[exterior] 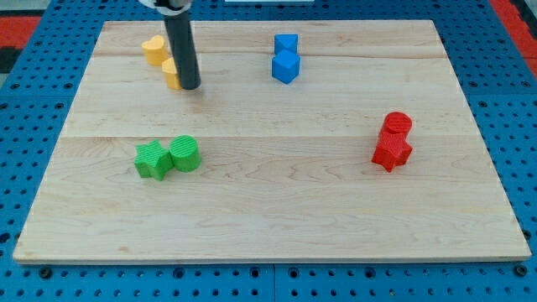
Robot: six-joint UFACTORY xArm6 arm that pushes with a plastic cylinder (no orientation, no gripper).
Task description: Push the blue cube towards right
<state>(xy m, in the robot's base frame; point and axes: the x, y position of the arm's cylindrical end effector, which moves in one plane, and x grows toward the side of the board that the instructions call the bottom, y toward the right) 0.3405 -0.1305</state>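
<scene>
The blue cube point(285, 66) lies near the view's top, right of centre, touching a second blue block point(286, 43) just above it. My tip point(190, 85) is at the view's upper left, well to the left of the blue cube. The rod partly hides a yellow block point(171, 73) that it stands against.
A yellow heart-like block point(153, 49) lies left of the rod. A green star block point(152, 159) and green cylinder point(185, 153) touch at lower left. A red cylinder point(397, 125) and a red star-like block point(391, 153) touch at right. The wooden board point(268, 210) rests on a blue pegboard.
</scene>
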